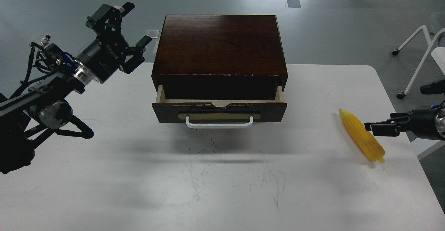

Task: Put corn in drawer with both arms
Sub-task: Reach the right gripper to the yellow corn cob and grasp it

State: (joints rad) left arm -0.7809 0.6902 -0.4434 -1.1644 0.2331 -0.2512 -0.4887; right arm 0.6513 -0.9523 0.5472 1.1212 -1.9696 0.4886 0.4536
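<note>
While the drawer (219, 106) stands slightly pulled out of the dark wooden box (219, 45) on the white worktop (222, 182), the corn (358, 133) lies near the worktop's right edge; the right pincer (369, 126) hovers open beside it, not touching it; the left pincer (130, 29) hovers spread beside the box's left rear corner.

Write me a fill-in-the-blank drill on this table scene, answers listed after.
1. The drawer of the box is slightly ____.
2. The corn lies on the table to the box's ____.
3. The drawer handle is ____ in colour.
4. The left gripper holds ____.

Answers: open; right; white; nothing
</note>
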